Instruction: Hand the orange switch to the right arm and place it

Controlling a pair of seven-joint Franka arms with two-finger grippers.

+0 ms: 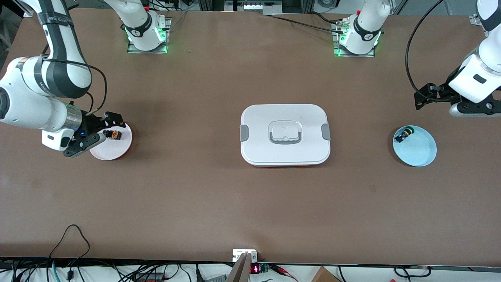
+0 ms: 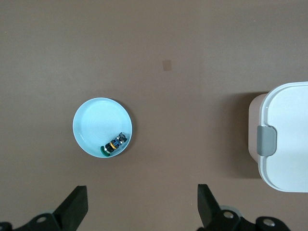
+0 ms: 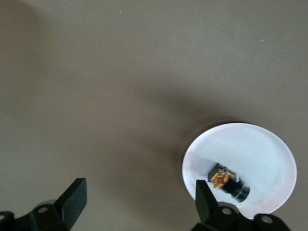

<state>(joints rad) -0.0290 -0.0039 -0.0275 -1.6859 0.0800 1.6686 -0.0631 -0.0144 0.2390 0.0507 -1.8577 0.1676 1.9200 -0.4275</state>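
Orange switch [image 1: 114, 135]: lying in white dish [image 1: 117, 150] at right arm's end of bench [image 1: 250, 203].
Right gripper [image 1: 98, 131]: over dish edge, jaws spread, empty.
Left gripper [image 1: 424, 97]: waiting, jaws spread, near blue dish [image 1: 420, 150].
Risk: green switch [image 1: 404, 135] taken by mistake; small switch slipping in handover.
Writing: none readable.

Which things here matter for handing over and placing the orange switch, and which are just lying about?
Belongs to the job:
orange switch, lying in the white dish
right hand, open, over that dish
left hand, open, above the table near the blue dish

Just lying about:
green-capped switch in the blue dish
lidded white box mid-table
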